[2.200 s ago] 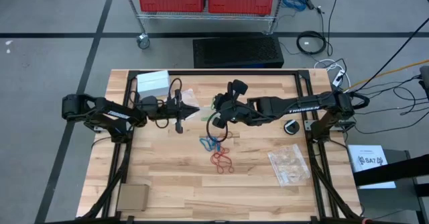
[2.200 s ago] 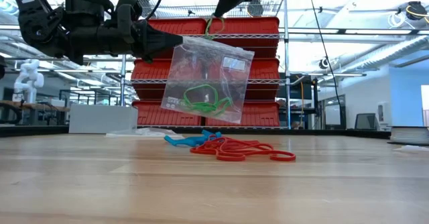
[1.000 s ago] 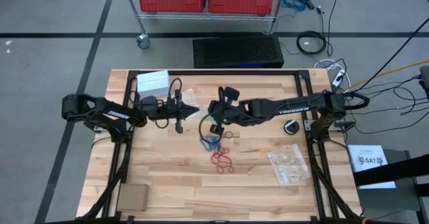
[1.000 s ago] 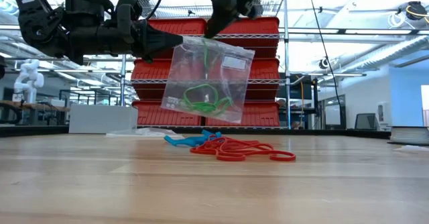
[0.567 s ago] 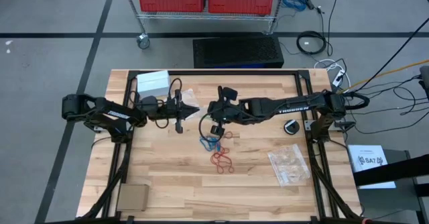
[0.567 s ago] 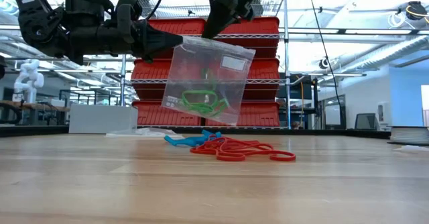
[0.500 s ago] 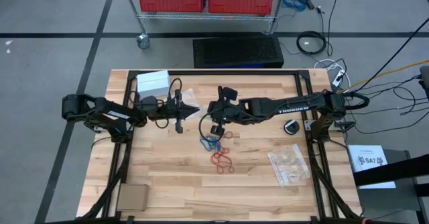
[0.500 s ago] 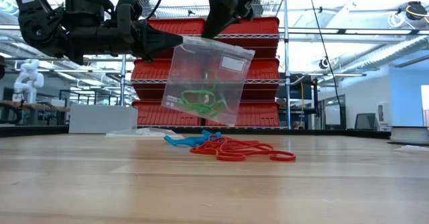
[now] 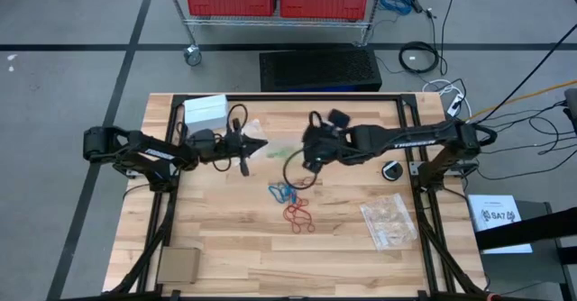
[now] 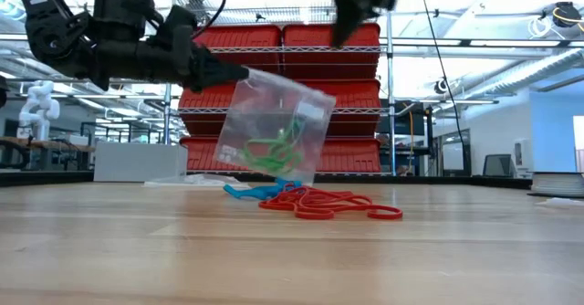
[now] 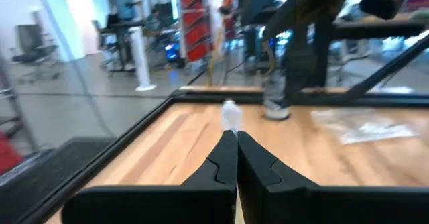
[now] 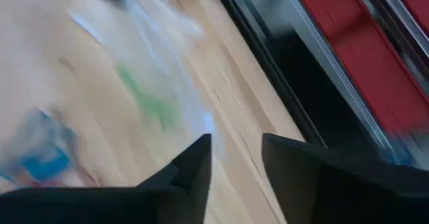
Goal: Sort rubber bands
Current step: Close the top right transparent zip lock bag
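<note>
Your left gripper (image 10: 239,70) is pinched tight on the top edge of the clear bag (image 10: 271,127), which hangs tilted above the table (image 9: 225,238) with green rubber bands (image 10: 276,149) inside. Your right gripper (image 9: 309,153) sits just right of the bag, fingers spread with nothing between them. Blue rubber bands (image 9: 281,193) and red rubber bands (image 9: 298,214) lie loose on the wood, near of the bag, mid-table.
</note>
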